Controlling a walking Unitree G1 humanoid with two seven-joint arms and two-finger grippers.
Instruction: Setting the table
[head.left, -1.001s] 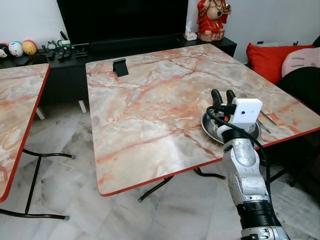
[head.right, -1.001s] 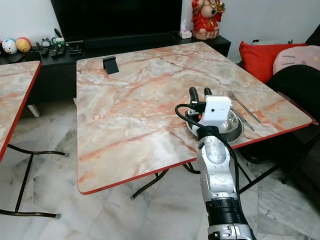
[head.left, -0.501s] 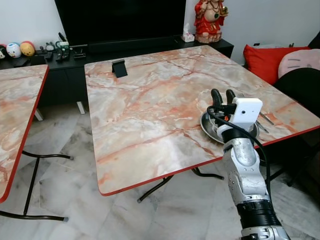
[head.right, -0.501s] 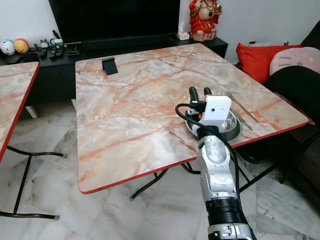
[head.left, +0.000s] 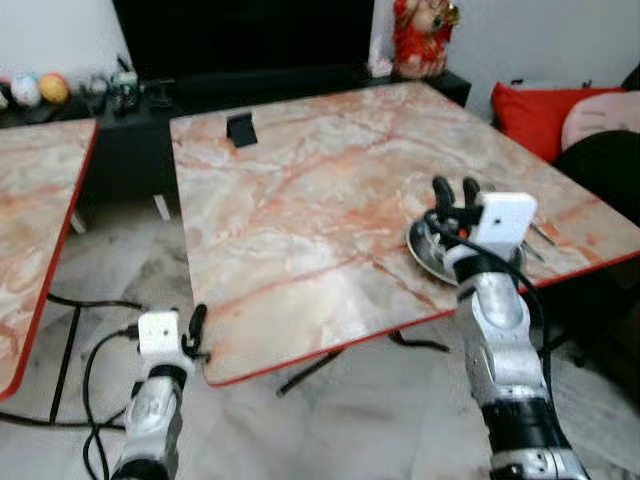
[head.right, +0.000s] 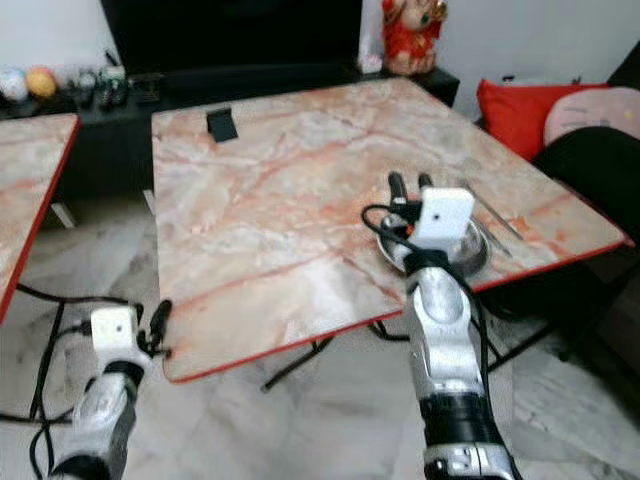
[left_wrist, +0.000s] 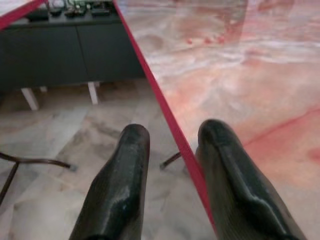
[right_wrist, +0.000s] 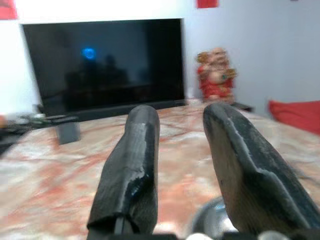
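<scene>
Table: marble-patterned top with a red edge (head.left: 300, 215); stands before a dark TV console; a second table of the same pattern (head.left: 35, 220) lies to the robot's left, well apart
Bowl: metal bowl (head.right: 470, 250) sits on the table near its right front edge, upright; partly hidden behind the right arm
Cutlery: a fork (head.right: 492, 212) lies on the tabletop just beside the bowl on its right
Right gripper: the right gripper (head.left: 455, 190) is raised over the bowl's near rim; fingers narrowly parted with nothing between them; fingers point toward the TV
Left gripper: the left gripper (left_wrist: 172, 165) hangs low at the table's front left corner; fingers a little apart, empty; the red edge runs between them in the wrist view
Stand: small black stand (head.left: 240, 129) upright near the table's far left corner
</scene>
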